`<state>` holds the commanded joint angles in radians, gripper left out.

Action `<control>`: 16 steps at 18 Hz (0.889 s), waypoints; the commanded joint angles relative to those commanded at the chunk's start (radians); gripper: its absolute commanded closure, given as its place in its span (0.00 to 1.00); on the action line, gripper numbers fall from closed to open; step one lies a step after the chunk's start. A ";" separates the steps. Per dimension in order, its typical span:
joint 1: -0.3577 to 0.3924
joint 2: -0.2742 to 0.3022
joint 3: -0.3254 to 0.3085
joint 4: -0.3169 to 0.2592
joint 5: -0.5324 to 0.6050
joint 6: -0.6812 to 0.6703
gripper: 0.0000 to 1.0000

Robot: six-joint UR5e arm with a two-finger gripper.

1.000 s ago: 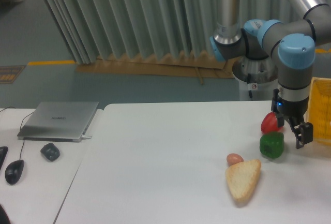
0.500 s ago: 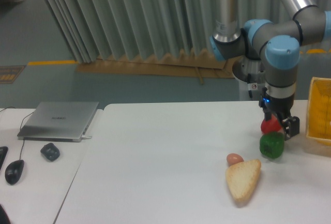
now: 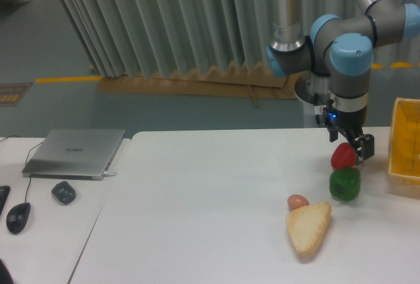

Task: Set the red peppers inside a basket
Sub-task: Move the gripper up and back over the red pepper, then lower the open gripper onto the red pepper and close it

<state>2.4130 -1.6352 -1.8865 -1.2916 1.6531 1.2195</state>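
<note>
White table fills the lower frame; grey pleated curtain across the top. UR5e arm reaches down at upper right.

Yellow basket cut off by the right edge, mid-height, well to the right of the produce. Closed laptop at left, with a small mark on the lid too faint to read. Bread wedge lower right of centre.

Green bell pepper at right, just below the red pepper, the two touching or nearly so. Pinkish egg-like object against the bread's upper left. Black mouse and a dark lump at far left.

Gripper sits over the red pepper's upper right. Both fingers show, open and still well above it, so they do not pinch the pepper.

Step judged: the approach to the red pepper, not yet lifted. Next calls for a firm hold, a lift above the green pepper, then travel right over the basket rim.

No other writing legible.
</note>
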 joint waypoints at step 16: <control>0.017 -0.002 -0.009 -0.067 0.079 -0.310 0.00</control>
<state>2.4297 -1.6367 -1.8960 -1.3591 1.7319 0.9098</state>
